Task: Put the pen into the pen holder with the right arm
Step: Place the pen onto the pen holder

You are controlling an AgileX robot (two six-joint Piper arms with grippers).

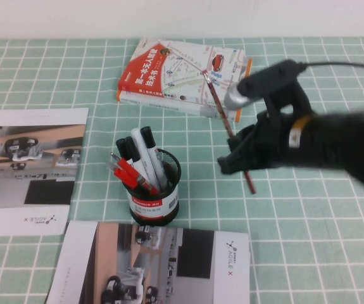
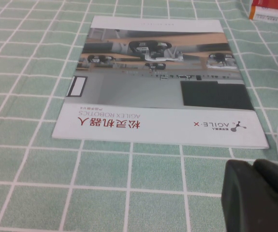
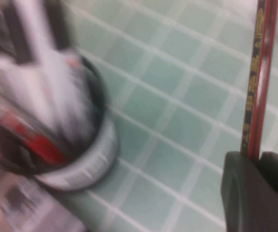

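Observation:
My right gripper (image 1: 240,157) is shut on the pen (image 1: 222,114), a thin dark-red stick with a pale end, held tilted above the table to the right of the pen holder. In the right wrist view the pen (image 3: 257,77) rises from between my closed fingers (image 3: 240,193). The pen holder (image 1: 152,189), a black mesh cup with a white label band, stands at the table's middle with white markers and red pens in it; it also shows blurred in the right wrist view (image 3: 47,121). My left gripper (image 2: 255,166) is shut and empty, low over the tablecloth beside a brochure.
A red and white book (image 1: 182,76) lies at the back, behind the pen. A brochure (image 1: 30,168) lies at the left, also in the left wrist view (image 2: 160,82). Another brochure (image 1: 150,266) lies at the front, just before the holder.

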